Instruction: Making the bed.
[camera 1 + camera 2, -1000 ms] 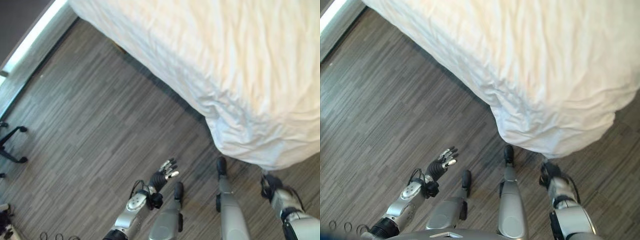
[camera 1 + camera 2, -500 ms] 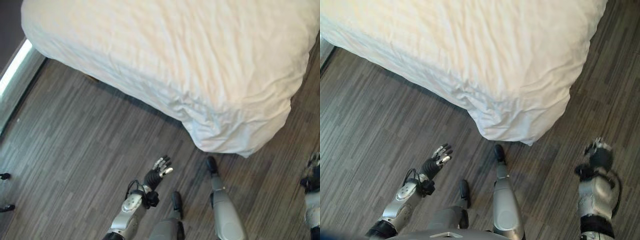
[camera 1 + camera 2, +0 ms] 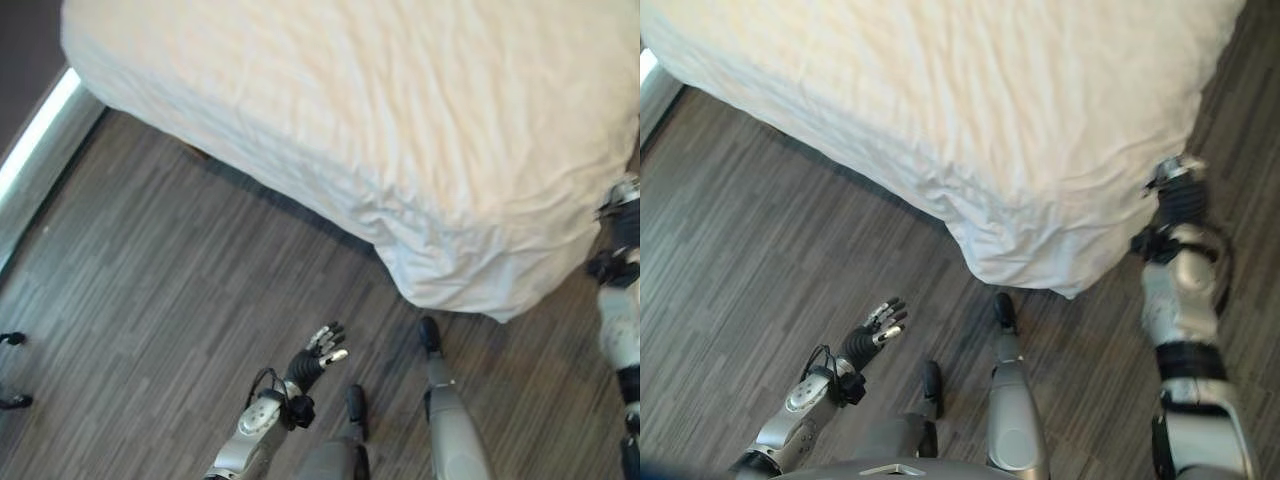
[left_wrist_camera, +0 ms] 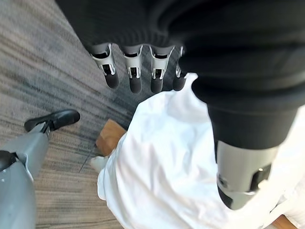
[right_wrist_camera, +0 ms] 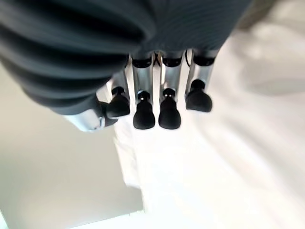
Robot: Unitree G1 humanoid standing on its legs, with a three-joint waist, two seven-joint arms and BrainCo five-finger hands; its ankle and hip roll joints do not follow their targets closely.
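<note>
no readable text, no labels, no numbers, no signs

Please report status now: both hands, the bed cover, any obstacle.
Left hand open, low over the floor. Right hand raised beside the bed corner, fingers closed, holding nothing. White cover wrinkled, hanging over the corner. No obstacle visible.

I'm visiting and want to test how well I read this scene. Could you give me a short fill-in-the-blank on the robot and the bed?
1. The bed is covered by a crumpled ____ duvet.
2. The floor looks like dark grey ____ planks.
3. The hand raised beside the bed's corner is the robot's ____ hand.
4. The left hand hangs over the floor with its fingers ____.

Missing words: white; wood; right; open
</note>
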